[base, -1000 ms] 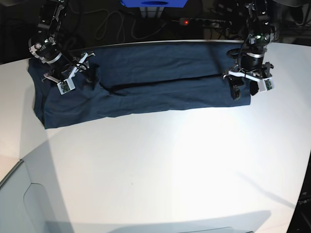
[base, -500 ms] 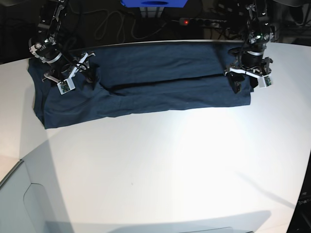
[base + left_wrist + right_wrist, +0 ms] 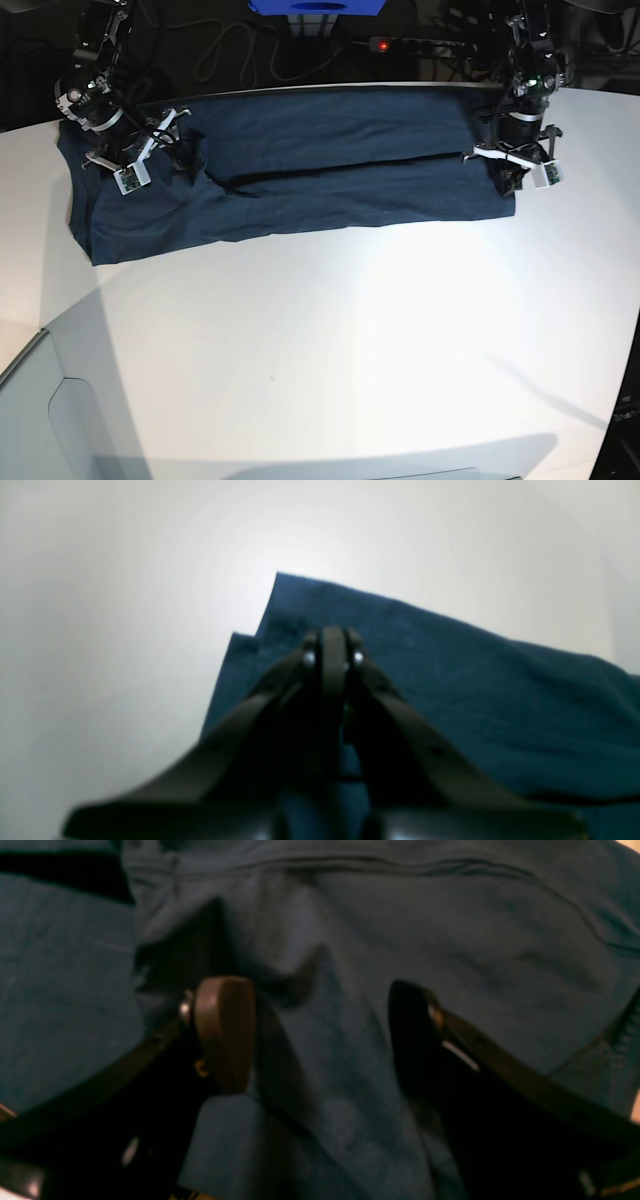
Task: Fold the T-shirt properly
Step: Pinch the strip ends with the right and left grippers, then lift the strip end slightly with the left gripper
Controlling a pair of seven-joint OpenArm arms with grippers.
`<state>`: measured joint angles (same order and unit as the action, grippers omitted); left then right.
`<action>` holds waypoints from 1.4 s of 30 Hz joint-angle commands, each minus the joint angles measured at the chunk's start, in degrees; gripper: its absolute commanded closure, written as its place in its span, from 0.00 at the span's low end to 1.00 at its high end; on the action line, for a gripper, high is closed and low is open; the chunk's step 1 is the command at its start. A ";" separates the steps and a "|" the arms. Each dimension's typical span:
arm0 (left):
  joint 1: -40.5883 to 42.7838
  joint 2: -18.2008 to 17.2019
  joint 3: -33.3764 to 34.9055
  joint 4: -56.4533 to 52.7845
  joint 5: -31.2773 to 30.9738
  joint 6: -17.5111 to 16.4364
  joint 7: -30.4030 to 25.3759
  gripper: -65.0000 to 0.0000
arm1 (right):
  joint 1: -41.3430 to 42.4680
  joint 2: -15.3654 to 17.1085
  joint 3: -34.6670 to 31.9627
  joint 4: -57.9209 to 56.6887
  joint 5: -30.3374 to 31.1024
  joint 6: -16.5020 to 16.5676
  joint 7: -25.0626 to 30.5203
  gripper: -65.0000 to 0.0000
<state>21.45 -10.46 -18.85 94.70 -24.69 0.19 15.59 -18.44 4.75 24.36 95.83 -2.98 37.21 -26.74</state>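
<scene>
Base view: we list one T-shirt [image 3: 300, 175], dark navy, laid as a long band across the far part of the white counter [image 3: 350, 350], with a lengthwise crease along its middle. Its one end reaches the counter's left side, its other end stops near the right side. The left pincer [image 3: 512, 178], on this view's right, stands at the shirt's right end, tips above the corner of the cloth. The right pincer [image 3: 160, 150], on this view's left, stands over the shirt's left part, near a bunched ridge of fabric. Cables and a power strip [image 3: 415, 45] with a red light lie beyond the counter's far edge.

Left wrist view: we note the left pincer [image 3: 332, 650] clenched, its two dark fingers pressed together at the tips. The tips hang over the T-shirt [image 3: 450, 680] close to its edge, where two layered corners of fabric show against the pale counter [image 3: 125, 605]. Whether cloth is pinched between the tips we cannot tell; the view is blurred.

Right wrist view: we note the right pincer [image 3: 320, 1035] released, fingers well apart, one brown pad [image 3: 225, 1030] showing. The T-shirt [image 3: 400, 930] fills the frame; a raised fold of cloth runs between the fingers, a seam line crossing above.
</scene>
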 commanded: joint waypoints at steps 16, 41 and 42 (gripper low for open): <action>8.48 -0.13 -4.58 10.58 -0.50 -0.23 -1.49 1.00 | 0.37 0.56 0.21 0.92 0.74 0.90 1.20 0.38; 12.53 -0.49 -5.37 9.79 -0.50 -0.32 -1.57 1.00 | -2.53 0.39 2.85 10.76 1.01 0.90 1.29 0.38; 12.53 -0.49 -5.37 9.79 -0.41 -0.32 -1.57 1.00 | -2.53 0.48 2.85 11.73 1.01 0.90 1.12 0.38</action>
<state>33.63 -10.46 -24.03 103.59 -24.88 -0.08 15.25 -21.23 4.78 27.24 106.65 -3.14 37.23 -26.94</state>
